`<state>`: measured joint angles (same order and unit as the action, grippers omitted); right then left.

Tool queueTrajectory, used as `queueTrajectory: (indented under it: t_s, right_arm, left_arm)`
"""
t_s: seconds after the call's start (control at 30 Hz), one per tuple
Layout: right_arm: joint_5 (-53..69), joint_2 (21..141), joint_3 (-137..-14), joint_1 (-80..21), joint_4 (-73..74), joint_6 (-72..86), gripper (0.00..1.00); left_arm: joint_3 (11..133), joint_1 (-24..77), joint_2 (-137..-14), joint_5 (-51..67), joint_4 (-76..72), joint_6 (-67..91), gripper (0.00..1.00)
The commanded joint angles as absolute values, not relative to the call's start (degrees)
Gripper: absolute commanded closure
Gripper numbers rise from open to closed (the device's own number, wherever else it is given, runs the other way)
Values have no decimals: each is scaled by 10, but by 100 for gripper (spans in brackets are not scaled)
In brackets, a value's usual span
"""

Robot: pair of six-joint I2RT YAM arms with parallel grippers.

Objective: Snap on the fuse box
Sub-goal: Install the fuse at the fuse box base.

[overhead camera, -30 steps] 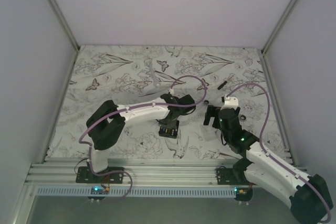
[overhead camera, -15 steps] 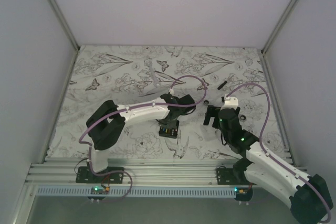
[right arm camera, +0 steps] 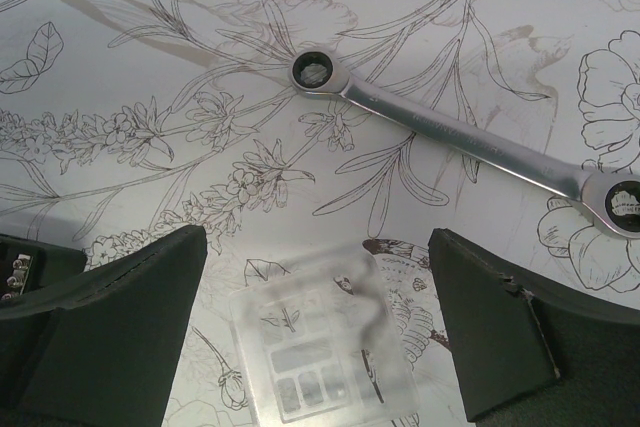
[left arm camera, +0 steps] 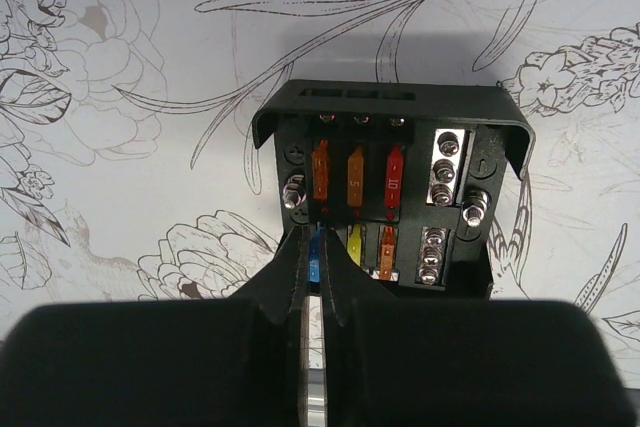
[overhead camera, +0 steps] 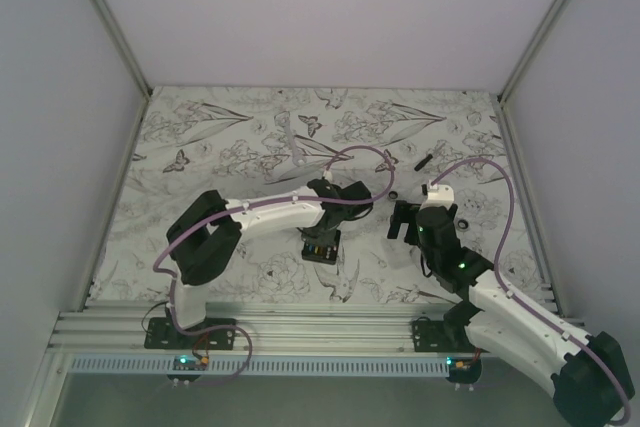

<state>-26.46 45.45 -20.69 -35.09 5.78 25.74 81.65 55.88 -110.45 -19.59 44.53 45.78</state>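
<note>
The fuse box (left arm camera: 400, 117) is a black square box lying open on the table, with orange, red and yellow fuses in it; it also shows in the top view (overhead camera: 322, 246). My left gripper (left arm camera: 313, 245) is shut on a small blue fuse (left arm camera: 315, 255) at the box's near left slot; in the top view the left gripper (overhead camera: 323, 230) sits right over the box. My right gripper (right arm camera: 318, 247) is open and empty, hovering over a clear plastic cover (right arm camera: 320, 357) that lies flat between its fingers (right arm camera: 150, 287). In the top view the right gripper (overhead camera: 404, 220) is right of the box.
A metal wrench (right arm camera: 460, 137) lies just beyond the cover. A short black stick (overhead camera: 423, 161) lies farther back on the right. A small pale item (overhead camera: 297, 154) lies behind the left arm. The box's corner shows at the right wrist view's left edge (right arm camera: 15, 257).
The left arm's elbow has shifted very slightly. Both grippers and the fuse box stay where they were.
</note>
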Motion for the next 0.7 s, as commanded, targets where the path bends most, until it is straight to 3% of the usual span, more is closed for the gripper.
queueTrajectory:
  t_s: [0.0,0.67]
  right_arm:
    - [-267,456,-221,-347,39,252,0]
    - [-263,456,-221,-348,37,252,0]
  left_arm:
    - [823,561,-1133,-201,477,455,100]
    - [769,566,-1081,-214,435,510,100]
